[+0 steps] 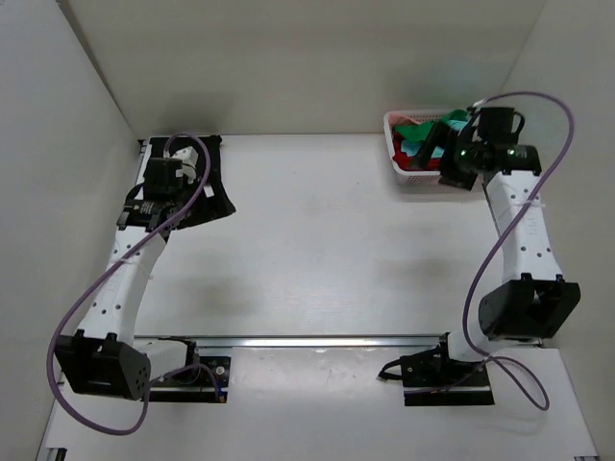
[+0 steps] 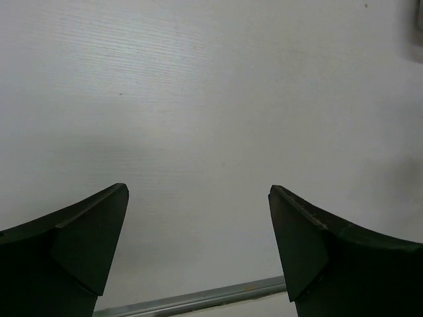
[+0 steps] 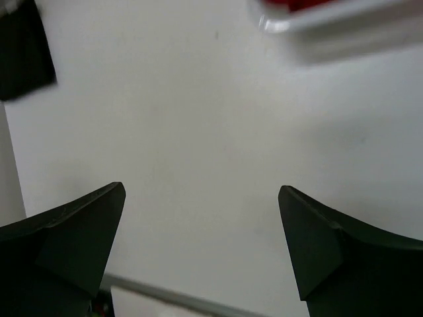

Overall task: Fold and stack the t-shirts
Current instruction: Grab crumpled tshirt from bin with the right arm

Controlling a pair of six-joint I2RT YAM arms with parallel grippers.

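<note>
A black t-shirt (image 1: 209, 200) lies flat at the far left of the table; it also shows at the top left of the right wrist view (image 3: 23, 56). A teal t-shirt (image 1: 419, 147), a green one (image 1: 413, 128) and a red one (image 1: 415, 165) are bunched in the white basket (image 1: 392, 144) at the far right. My left gripper (image 1: 195, 171) hangs above bare table beside the black shirt, open and empty (image 2: 198, 191). My right gripper (image 1: 432, 146) hovers over the basket, open and empty (image 3: 201, 188). The red cloth (image 3: 291, 3) peeks over the basket's edge.
White walls close in the table on the left, back and right. A metal rail (image 1: 317, 341) runs across the near edge by the arm bases. The basket rim (image 3: 330, 23) shows at the top right of the right wrist view.
</note>
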